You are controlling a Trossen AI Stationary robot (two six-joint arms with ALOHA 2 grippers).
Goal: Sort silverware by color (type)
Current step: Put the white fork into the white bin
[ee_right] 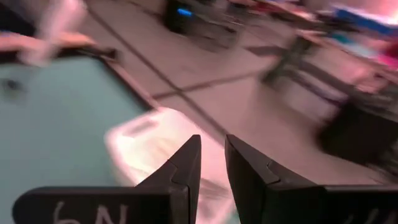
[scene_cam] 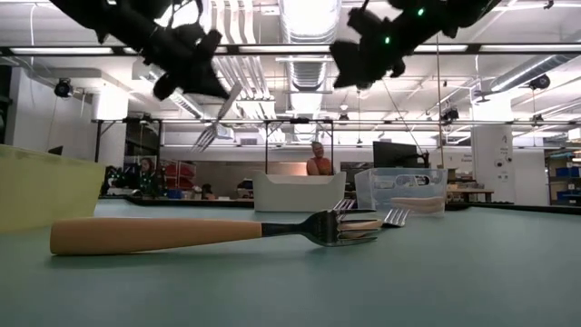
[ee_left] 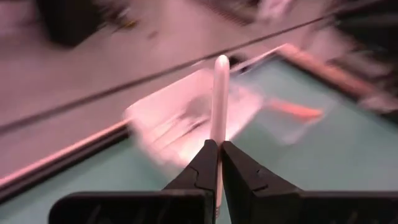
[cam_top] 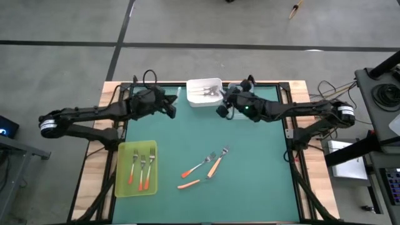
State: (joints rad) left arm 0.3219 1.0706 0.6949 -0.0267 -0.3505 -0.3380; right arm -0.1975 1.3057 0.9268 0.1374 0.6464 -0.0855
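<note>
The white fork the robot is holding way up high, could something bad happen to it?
Maybe. The left gripper pinches only the white fork by its thin handle, so it could slip and drop onto the table. The right gripper hovers close by near the white tray, so the two arms might bump.

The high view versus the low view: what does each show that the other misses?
Only the high view shows the yellow-green tray holding three orange-handled forks, and both dark arms whole, the right gripper beside the white tray.

Only the low view shows the room behind, a seated person, and the left gripper raised, shut on a white-handled fork with tines hanging down.

Both show the green table, the loose light orange-handled fork lying on it, and the white tray.
</note>
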